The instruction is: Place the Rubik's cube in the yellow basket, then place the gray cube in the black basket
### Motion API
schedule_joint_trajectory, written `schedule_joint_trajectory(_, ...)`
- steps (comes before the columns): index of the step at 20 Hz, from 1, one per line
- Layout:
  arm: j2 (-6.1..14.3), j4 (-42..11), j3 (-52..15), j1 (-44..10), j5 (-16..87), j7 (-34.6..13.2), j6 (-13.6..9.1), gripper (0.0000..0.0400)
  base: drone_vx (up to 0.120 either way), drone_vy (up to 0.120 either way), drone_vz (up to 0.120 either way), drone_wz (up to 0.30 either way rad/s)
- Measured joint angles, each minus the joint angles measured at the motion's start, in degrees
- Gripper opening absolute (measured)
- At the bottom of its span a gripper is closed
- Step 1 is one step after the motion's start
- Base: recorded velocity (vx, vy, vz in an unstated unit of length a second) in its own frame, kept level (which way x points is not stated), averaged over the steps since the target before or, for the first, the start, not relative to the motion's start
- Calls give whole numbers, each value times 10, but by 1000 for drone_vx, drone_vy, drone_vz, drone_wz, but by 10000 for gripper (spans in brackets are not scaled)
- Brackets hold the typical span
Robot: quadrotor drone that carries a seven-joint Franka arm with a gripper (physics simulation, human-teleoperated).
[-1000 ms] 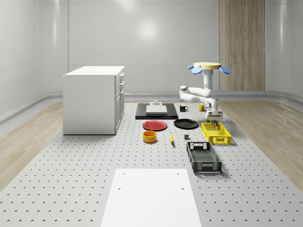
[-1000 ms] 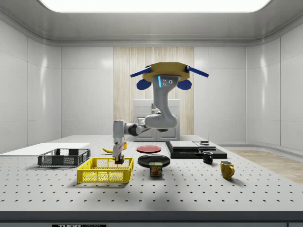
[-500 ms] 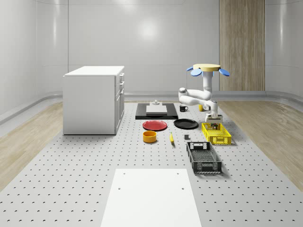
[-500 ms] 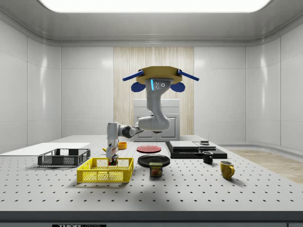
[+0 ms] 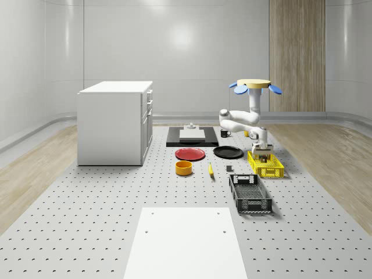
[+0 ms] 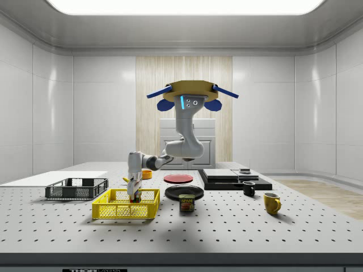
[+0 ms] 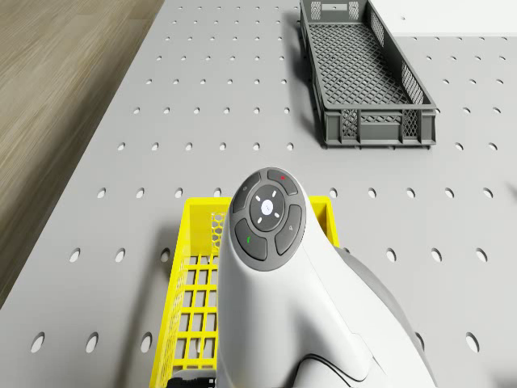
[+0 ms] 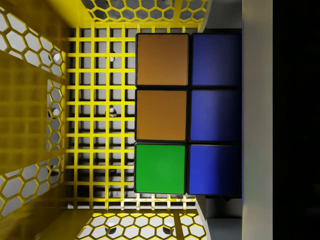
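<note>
The wrist view is looking straight onto the Rubik's cube (image 8: 186,114), with two orange tiles, a green one and a column of blue ones facing the camera; a pale finger (image 8: 256,120) is lying flat along the blue side, so the gripper (image 6: 135,195) is clamped on the cube. Behind the cube, the mesh floor and honeycomb walls of the yellow basket (image 8: 95,125) are surrounding it (whether it is touching the floor cannot be told).

In the side view the arm (image 6: 182,144) is hanging down from the drone (image 6: 191,93), bending at the elbow and reaching toward that view's left, with its last link pointing straight down into the yellow basket. The drone is hovering above the table (image 5: 87,209), to the right of the basket in that view.

The black basket (image 5: 250,193) is sitting just in front of the yellow one in the whole-scene view.
</note>
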State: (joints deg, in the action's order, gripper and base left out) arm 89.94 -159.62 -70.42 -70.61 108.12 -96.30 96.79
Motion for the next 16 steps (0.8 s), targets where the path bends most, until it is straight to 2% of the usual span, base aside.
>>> schedule_joint_trajectory(5,-3,9,26,-6,24,0,9,322,0,0,0,0)
schedule_joint_trajectory(8,-5,12,32,-7,32,0,9,365,0,0,0,0)
schedule_joint_trajectory(16,-7,-4,-9,4,-4,1,-12,395,0,0,0,0)
